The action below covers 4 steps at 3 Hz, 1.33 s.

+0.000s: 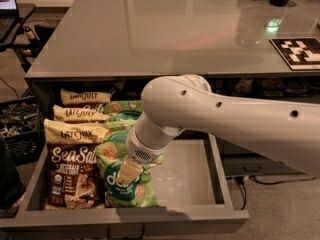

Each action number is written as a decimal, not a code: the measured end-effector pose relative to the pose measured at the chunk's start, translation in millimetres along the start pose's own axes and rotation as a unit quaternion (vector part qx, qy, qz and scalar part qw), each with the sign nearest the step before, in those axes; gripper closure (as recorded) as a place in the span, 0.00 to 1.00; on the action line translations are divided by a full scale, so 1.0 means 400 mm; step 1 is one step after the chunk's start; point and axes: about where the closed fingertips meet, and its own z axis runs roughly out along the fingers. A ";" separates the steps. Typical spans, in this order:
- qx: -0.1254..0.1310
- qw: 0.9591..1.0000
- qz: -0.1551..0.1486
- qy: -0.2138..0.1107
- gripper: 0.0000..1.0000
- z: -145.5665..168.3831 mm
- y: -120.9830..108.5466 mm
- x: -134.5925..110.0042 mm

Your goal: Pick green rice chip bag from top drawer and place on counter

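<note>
The gripper [129, 172] is down in the open drawer [220, 176], pressed on the front green bag [142, 193]; whether it grips cannot be told; the bag lies just right of 3 brown bags [71, 170]; the counter [165, 29] sits above.

My gripper [129, 172] is hanging low in the drawer [192, 174], right over the green bag [119, 194], and its cream plastic is looking matt. My arm [235, 119] is showing a smooth, pale plastic shell with a soft sheen. The green bag is catching light on crinkly film. The brown bags [70, 174] beside it are looking duller, almost papery. The counter [165, 29] is gleaming, glossy and smooth, mirroring lights. The drawer floor is looking matt.
</note>
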 end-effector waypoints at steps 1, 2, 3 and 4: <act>0.000 1.000 0.000 0.000 0.64 0.000 0.000 0.000; 0.000 1.000 0.000 0.000 0.88 0.000 0.000 0.000; -0.008 1.000 0.001 -0.011 1.00 -0.031 0.001 -0.007; -0.003 1.000 -0.001 -0.022 1.00 -0.116 -0.001 -0.026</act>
